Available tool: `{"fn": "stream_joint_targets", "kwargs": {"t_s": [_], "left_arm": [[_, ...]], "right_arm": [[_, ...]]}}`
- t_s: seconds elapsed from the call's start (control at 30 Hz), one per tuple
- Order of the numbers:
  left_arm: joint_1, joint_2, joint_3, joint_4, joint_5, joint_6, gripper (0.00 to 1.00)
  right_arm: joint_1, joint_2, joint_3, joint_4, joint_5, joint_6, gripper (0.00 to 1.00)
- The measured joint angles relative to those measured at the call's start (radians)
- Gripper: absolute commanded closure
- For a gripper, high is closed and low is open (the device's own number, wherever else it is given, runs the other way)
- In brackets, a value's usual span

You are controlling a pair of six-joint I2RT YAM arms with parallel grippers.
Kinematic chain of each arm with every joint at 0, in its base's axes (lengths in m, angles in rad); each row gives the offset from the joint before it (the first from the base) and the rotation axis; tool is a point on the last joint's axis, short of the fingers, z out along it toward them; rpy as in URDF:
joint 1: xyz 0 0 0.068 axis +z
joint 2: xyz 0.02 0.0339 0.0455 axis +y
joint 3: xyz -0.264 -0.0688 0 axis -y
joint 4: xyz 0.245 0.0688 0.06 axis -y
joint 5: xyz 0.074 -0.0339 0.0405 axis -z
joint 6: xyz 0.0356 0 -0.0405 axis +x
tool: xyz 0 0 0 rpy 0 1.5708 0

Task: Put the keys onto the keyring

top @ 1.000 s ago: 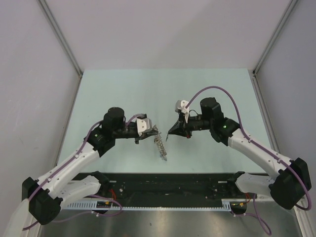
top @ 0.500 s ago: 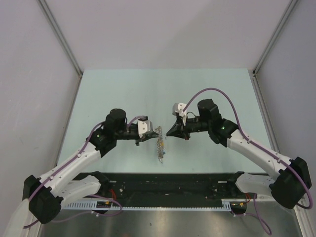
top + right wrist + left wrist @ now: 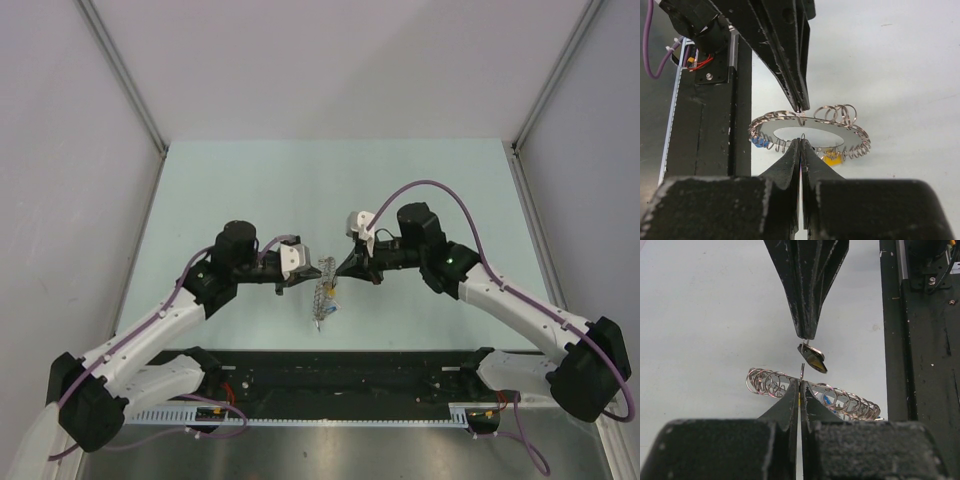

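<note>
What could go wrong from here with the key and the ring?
The left gripper pinches the keyring only at its rim, so it may swivel or slip. The right gripper holds a key with just its fingertips; a nudge against the ring could drop it.

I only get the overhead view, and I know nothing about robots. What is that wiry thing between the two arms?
Observer: The right wrist view shows it face-on. It is the keyring, a flat grey disc with a round hole, edged with small wire loops.
Operator: Are any keys on it yet?
Observer: Yes. A blue key and a yellow key sit among the loops at its rim.
Operator: Is another one being added?
Observer: It looks that way. In the left wrist view the right gripper is shut on a small dark key, held close to the loops.
</note>
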Motion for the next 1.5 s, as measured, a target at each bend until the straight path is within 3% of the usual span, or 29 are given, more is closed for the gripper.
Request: {"fn": "stream_joint_targets", "kwargs": {"t_s": [1.5], "left_arm": [[-0.001,0.009,0.0,0.014,0.004,0.0,1.0]], "right_arm": [[0.042,0.006,0.0,0.01,0.034,-0.048,1.0]]}}
